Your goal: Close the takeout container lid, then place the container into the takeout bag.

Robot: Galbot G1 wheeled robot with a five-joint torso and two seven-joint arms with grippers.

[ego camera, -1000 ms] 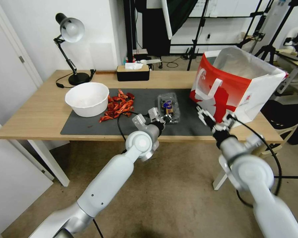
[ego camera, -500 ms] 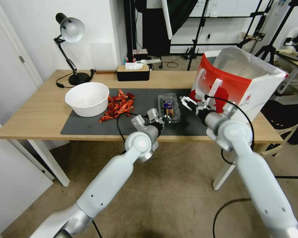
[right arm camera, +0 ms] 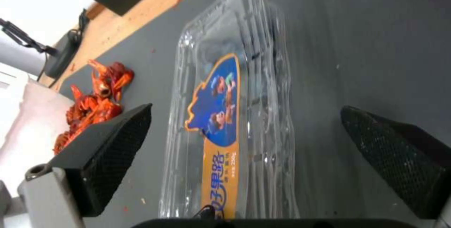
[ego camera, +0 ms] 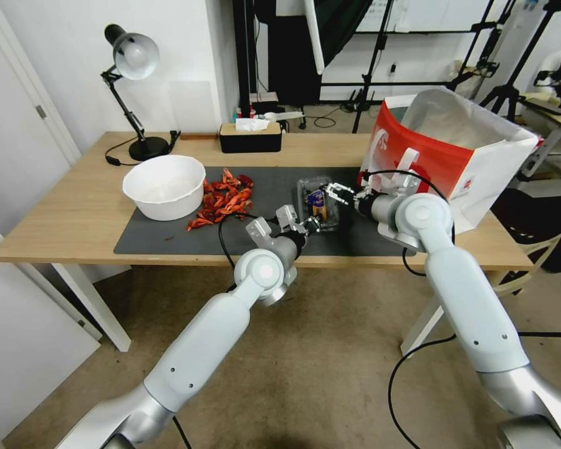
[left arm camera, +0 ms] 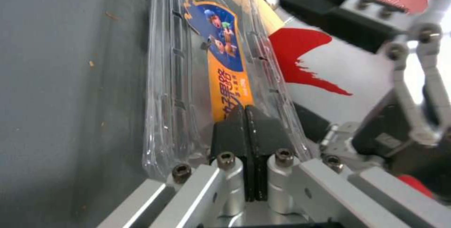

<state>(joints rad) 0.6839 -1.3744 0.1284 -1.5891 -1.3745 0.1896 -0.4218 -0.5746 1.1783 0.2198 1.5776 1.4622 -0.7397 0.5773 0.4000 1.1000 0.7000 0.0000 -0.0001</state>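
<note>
While one takeout container [ego camera: 318,206] lies on the dark mat [ego camera: 168,240] of the surface [ego camera: 75,212], beside one takeout bag [ego camera: 445,156], my two arms meet at it. My left tool [left arm camera: 245,122] is clenched on the near edge of the lid [left arm camera: 207,66]. My right tool [right arm camera: 244,157] hovers over the far end, spread wide. My right wrist view shows the red crayfish pile [right arm camera: 94,97].
</note>
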